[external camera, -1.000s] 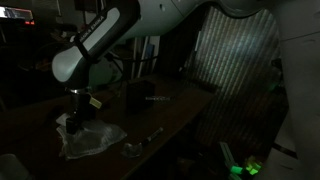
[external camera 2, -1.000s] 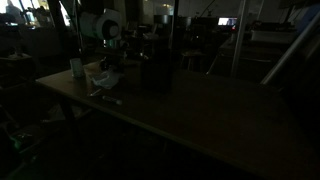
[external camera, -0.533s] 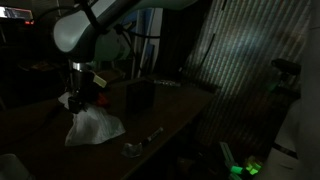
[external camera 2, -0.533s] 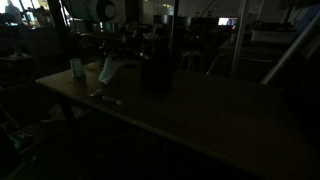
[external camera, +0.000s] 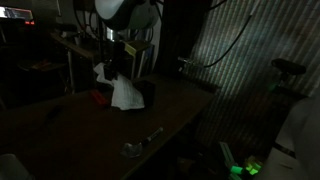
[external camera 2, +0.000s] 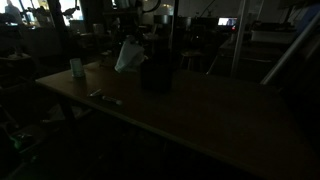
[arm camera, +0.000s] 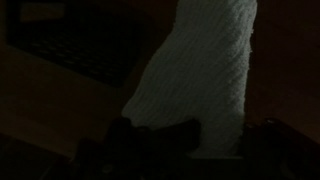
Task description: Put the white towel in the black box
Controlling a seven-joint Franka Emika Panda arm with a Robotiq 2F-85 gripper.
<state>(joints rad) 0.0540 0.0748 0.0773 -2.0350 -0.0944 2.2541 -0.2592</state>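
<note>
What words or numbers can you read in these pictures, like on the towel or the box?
No text can be read; the pictures are very dark.
white towel: plain weave, no writing.
black box: no label shows.
red glow in the background: too blurred to tell if it is writing.

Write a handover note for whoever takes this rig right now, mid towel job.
Gripper: shut on the white towel, which hangs from it above the table.
Black box: stands on the table. The towel hangs close beside it and is not inside. The pictures are too dark to tell whether any of it is over the opening.
Done: towel grasped and off the table.
Left: bring it over the box, lower it in, open the gripper.
</note>
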